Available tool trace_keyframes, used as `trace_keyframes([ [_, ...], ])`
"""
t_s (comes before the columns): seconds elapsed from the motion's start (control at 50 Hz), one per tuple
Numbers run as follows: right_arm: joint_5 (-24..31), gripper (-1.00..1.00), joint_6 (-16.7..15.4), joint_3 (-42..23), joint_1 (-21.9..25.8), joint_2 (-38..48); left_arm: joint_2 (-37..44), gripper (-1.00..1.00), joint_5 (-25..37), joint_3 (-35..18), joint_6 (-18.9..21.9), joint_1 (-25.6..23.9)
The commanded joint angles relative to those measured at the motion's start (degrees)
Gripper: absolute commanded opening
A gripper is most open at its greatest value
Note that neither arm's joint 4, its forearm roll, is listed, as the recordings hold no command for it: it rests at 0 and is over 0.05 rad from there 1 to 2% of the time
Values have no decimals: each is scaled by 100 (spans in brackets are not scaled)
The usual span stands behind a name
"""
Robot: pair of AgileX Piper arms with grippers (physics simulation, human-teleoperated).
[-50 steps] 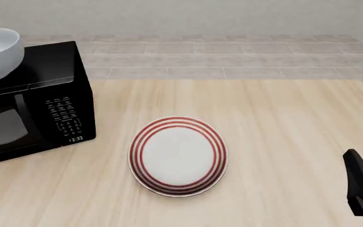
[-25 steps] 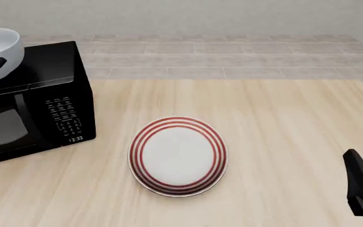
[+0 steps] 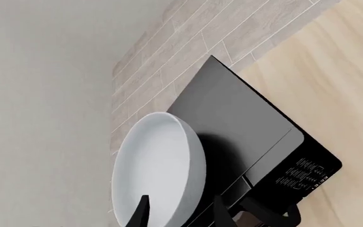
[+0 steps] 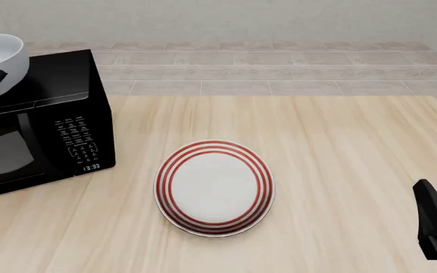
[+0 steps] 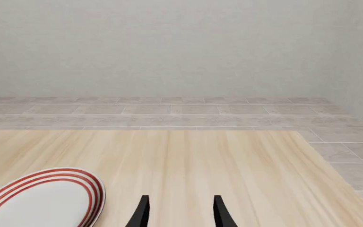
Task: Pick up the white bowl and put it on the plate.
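I've got one white bowl (image 4: pixel 4 57) in view: deep, round, plain glossy white, smooth sides, no marks. It sits tilted over the top of the microwave (image 4: pixel 44 122), far-left corner of the bench (image 4: pixel 340 148), w/ the left gripper (image 3: pixel 178 213) at its rim. In the left wrist view one finger (image 3: pixel 138 215) is inside the bowl and the other outside, so the jaws are open around the rim. The bowl is resting on the microwave top.

One plate (image 4: pixel 214 187): flat, round, white, three red rings near the rim, lying on the bench just right of the microwave, well apart from the bowl.

Right gripper (image 5: pixel 178 213) is low at the bench's near-right edge, jaws narrowly parted, nothing between them; plate's edge shows off to its side.

Count: 1 bowl, 1 plate, 1 microwave, 2 arms.
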Motion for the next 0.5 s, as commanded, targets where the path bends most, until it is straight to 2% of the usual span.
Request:
trace_keyframes([
  [0.02, 0, 100, 0, 0, 0, 0, 178, 100, -183, 53, 31, 120],
  [0.34, 0, 100, 1, 0, 0, 0, 338, 100, -457, 296, 46, 115],
  [0.5, 0, 100, 1, 0, 0, 0, 437, 100, -469, 224, 19, 145],
])
